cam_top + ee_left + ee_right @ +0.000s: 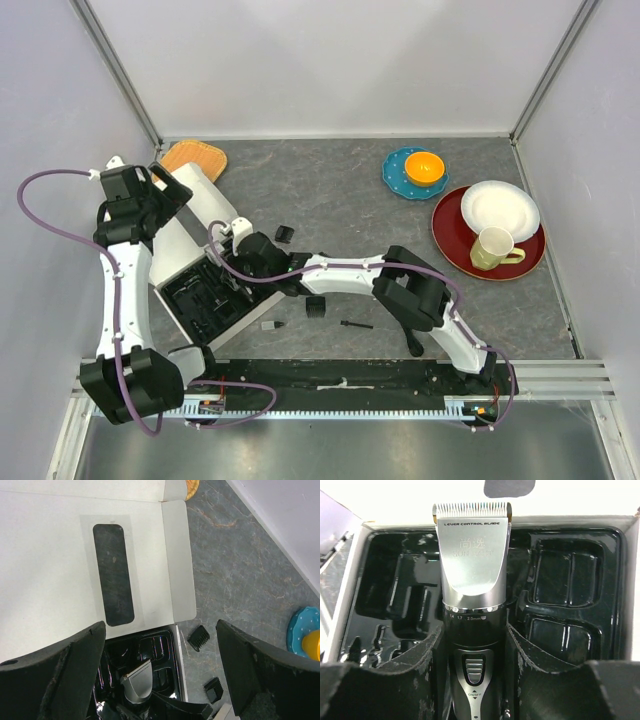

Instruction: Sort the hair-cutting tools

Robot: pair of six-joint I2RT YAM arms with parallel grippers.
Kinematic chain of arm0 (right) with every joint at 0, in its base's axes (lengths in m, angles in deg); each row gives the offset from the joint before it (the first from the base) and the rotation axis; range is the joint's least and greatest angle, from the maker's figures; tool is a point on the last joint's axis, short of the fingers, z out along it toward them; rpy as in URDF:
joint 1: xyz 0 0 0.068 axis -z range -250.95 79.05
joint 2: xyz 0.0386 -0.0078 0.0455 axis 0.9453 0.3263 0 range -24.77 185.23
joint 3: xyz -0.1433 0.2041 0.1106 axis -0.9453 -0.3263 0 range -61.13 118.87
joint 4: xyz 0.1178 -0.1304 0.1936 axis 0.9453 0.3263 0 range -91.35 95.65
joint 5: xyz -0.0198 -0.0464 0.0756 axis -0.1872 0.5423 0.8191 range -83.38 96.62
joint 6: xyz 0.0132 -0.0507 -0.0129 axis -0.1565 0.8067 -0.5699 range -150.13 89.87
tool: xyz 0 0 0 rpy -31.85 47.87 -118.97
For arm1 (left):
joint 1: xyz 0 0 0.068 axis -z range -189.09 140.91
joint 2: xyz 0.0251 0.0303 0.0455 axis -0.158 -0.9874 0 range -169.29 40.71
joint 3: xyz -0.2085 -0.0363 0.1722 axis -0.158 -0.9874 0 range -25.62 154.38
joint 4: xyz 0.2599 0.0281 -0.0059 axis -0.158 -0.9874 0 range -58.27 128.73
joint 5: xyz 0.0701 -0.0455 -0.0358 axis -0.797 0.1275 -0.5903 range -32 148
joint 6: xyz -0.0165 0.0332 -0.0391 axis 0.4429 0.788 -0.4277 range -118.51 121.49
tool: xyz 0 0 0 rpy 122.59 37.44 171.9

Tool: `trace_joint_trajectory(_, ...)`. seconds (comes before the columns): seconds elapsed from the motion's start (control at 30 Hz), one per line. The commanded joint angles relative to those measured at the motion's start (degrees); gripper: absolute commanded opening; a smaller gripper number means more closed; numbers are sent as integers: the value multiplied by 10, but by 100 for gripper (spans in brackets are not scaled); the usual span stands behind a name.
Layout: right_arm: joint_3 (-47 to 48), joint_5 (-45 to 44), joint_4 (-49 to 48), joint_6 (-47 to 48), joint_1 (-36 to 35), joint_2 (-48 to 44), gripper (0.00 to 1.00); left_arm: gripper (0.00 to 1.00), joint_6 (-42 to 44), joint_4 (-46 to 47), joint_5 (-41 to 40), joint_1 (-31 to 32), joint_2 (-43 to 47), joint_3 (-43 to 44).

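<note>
Silver-headed clipper (475, 580), marked "LEVER CONTROL BLADE", sits pinched in the right hand (475, 642) over the middle of the black tray (570, 580). Above the box lid (50, 555), the left hand (160, 630) hangs spread.

Grey marbled tabletop (330, 200). Resting directly on it: open white box (178, 250), left; woven orange mat (195, 157), back left corner; far comb guard (284, 234) and near comb guard (317, 306), centre; small bit (270, 325) and thin black brush (356, 324), near edge; teal dotted plate (396, 178) and red plate (452, 240), right.

Clipper (472, 555) over tray (565, 580), open lid (50, 555) alongside
</note>
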Motion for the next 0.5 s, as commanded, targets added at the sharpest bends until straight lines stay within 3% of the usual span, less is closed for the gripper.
trace_joint_trajectory(0.0,28,-55,-26,28,-11,3,20,98,-7,36,13,-7,14,-12)
trace_joint_trajectory(0.1,34,-59,-13,37,-14,11,22,98,-4,39,18,-7,14,-18)
trace_joint_trajectory(0.33,38,-85,9,43,-24,22,48,97,-4,44,29,-15,12,-25)
trace_joint_trajectory(0.47,46,-95,16,43,-26,22,55,97,-4,44,33,-17,12,-27)
